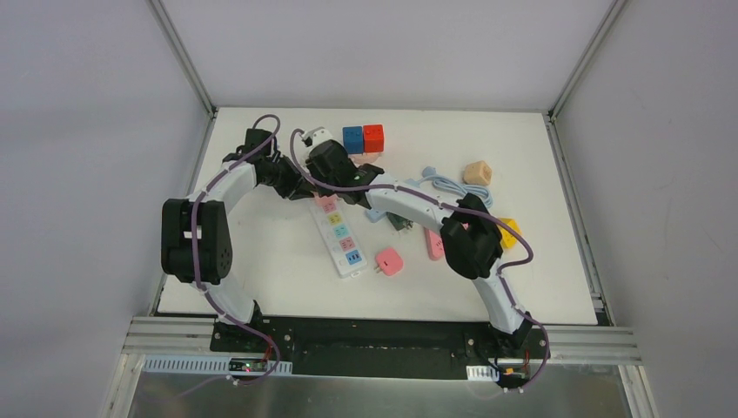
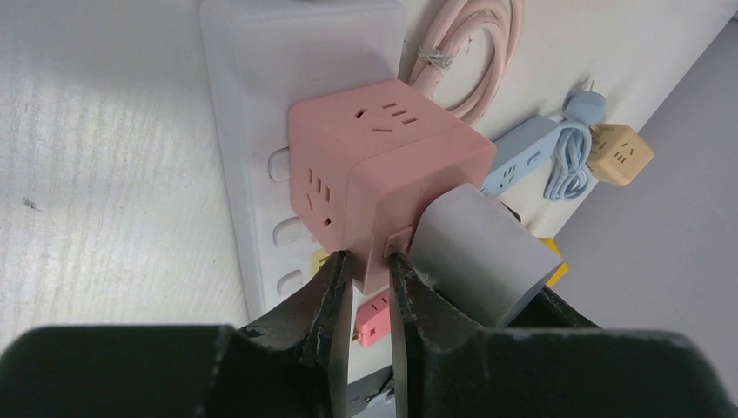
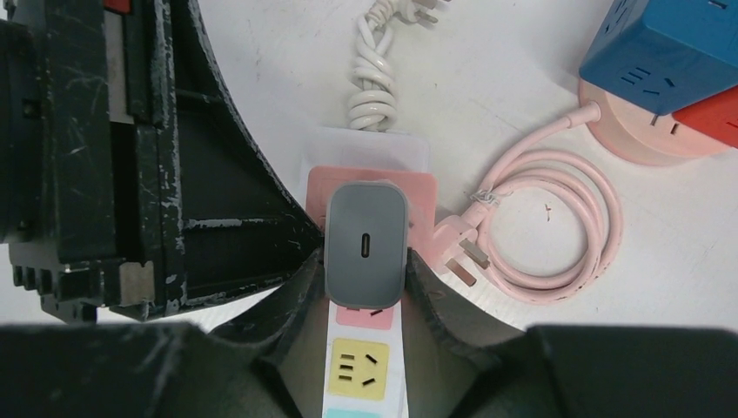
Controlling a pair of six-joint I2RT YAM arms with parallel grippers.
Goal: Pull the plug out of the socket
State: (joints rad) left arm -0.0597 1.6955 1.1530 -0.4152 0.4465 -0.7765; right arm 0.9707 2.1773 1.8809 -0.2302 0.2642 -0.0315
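Grey walls close in a white counter, and we see most of the clutter on its far half. A white power strip with coloured outlets lies lengthwise near the middle. A pink cube socket sits plugged into the strip's far end. The grey plug is seated in the face of the cube that points away from the strip, with its small port facing the right wrist camera.

Our right fingers are closed on the grey plug, one pad against each long side. Our left fingers stand only a narrow gap apart over a lower corner of the pink cube. They seem to pinch it, though from this angle we cannot be sure both pads press on it. From above, both arms reach in over the far end of the strip and hide the cube and plug.

A coiled pink cord lies just beside the cube, running to a round pink base under a blue cube and a red cube. A twisted white cord leaves the strip's far end. Farther right we see a pale blue cable and a tan cube. A loose pink plug rests near the strip's near end.
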